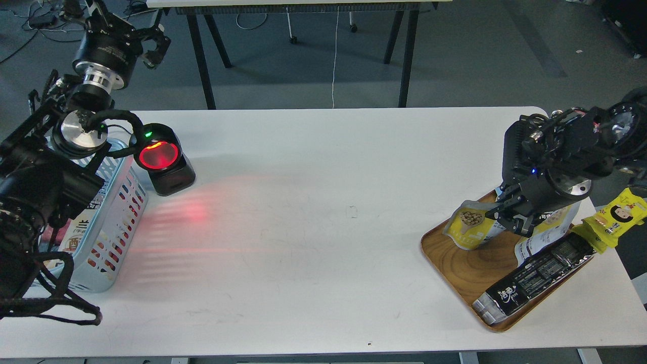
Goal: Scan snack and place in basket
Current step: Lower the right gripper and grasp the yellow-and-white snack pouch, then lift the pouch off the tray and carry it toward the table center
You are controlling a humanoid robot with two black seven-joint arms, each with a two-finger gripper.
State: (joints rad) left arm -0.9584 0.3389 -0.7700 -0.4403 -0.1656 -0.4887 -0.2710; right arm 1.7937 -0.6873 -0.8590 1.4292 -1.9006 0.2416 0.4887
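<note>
The snack [471, 226], a small pouch with a yellow front and a round picture of beige balls, is tilted over the left part of the wooden tray [457, 265]. My right gripper [501, 218] is shut on the pouch's right edge and holds it there. My left gripper [154, 44] is raised at the far left, beyond the table's back edge, with its fingers apart and empty. The pale blue slotted basket [119, 212] stands at the table's left edge, partly hidden by my left arm.
A black scanner [163, 157] with a glowing red window stands right of the basket and casts red light on the table. On the tray lie a long black packet [536, 278] and a white and yellow pouch [551, 232]. A yellow packet [616, 216] overhangs the right edge.
</note>
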